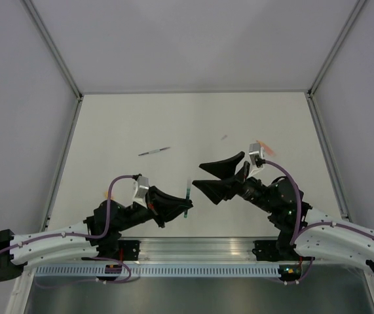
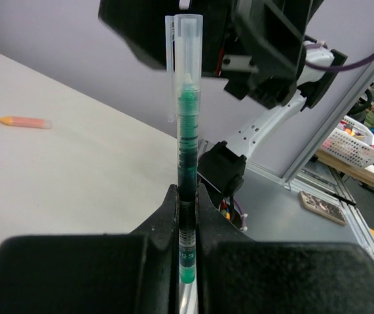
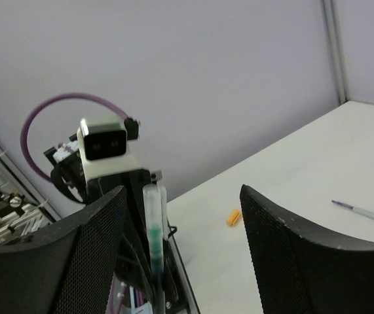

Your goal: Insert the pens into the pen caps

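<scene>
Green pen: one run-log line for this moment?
left gripper: shut on green pen, upright | cap: on pen top | right gripper: open | silver pen: on table

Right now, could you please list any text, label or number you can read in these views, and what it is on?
None is legible.
green pen: small white print low on the barrel, too blurred to read.
No other text shows.

Capped pen (image 1: 187,197) front centre, slim pen (image 1: 154,152) behind

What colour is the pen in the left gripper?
The pen is green, clearest in the left wrist view.
</scene>
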